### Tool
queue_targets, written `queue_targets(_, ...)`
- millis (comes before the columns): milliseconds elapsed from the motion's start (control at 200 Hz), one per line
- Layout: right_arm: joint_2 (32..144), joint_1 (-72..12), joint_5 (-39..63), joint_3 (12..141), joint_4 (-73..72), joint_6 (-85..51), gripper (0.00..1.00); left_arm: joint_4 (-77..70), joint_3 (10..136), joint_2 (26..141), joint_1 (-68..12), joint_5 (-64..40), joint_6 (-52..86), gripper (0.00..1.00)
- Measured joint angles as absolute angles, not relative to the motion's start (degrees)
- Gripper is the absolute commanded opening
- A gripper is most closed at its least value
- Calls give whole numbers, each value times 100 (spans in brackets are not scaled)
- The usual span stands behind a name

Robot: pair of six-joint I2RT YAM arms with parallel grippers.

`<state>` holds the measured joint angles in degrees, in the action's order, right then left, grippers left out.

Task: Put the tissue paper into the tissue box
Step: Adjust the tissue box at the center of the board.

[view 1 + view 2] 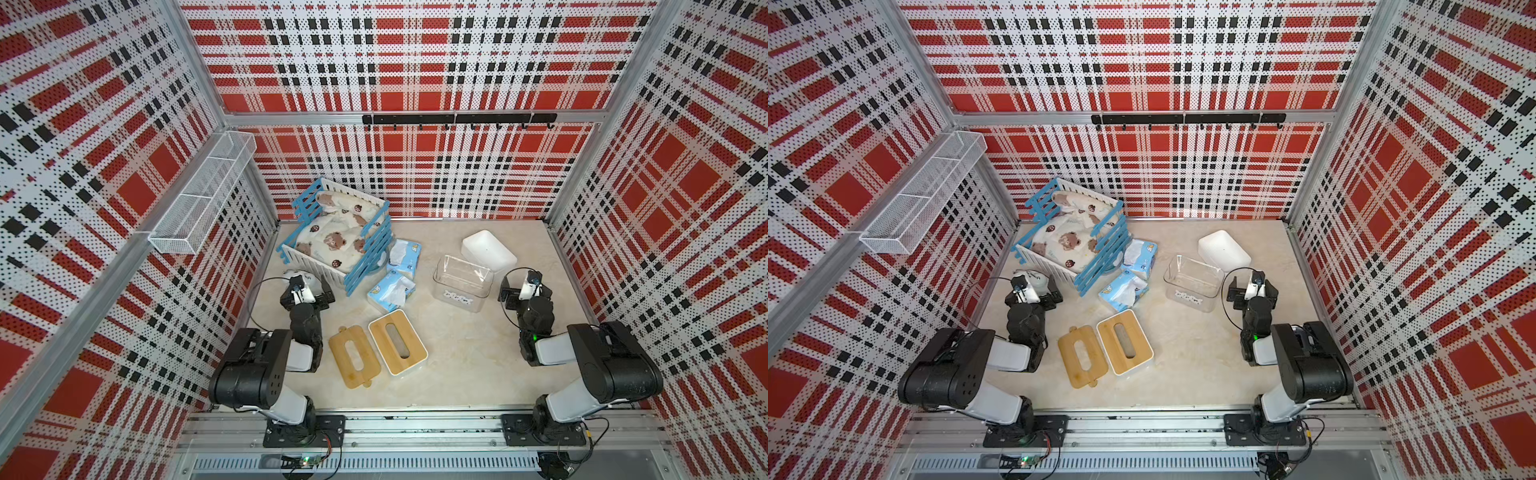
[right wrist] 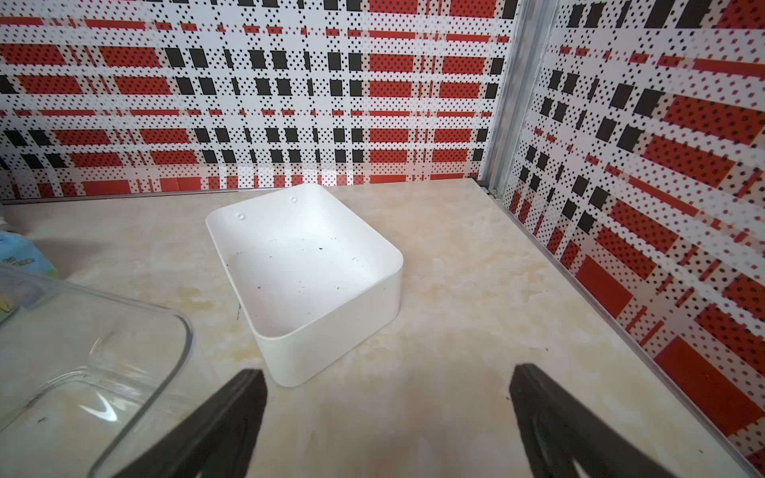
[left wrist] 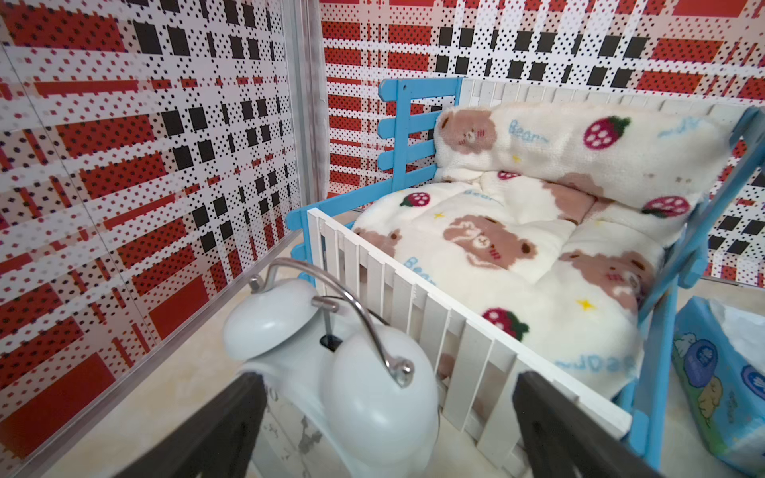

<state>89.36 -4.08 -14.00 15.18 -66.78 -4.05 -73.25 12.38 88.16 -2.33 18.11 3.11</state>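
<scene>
Apart (untouched): tissue paper (image 1: 391, 291), left pincer (image 3: 389, 378).

Glossy plastic-wrapped tissue paper (image 1: 390, 293), matt wooden lid (image 1: 354, 360)

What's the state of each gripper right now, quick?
Left gripper: open, nothing held; a white alarm clock sits just ahead.
Right gripper: open, nothing held.

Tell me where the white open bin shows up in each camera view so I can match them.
Top view: white open bin at the rear right of the table.
Top view: same rear-right spot.
Left wrist: not in it.
Right wrist: middle of the picture.
Shared landmark: the clear container close beside it.
</scene>
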Motion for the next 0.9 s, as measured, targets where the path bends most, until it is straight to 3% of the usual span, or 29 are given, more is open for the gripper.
queue_targets(721, 8936, -408, -1400, 1518, -6678, -405, 100, -7325, 1238, 8818, -228, 1789, 311, 99)
queue_targets(897, 8917, -408, -1435, 1518, -6672, -405, 94, -7319, 1247, 8816, -226, 1737, 316, 99)
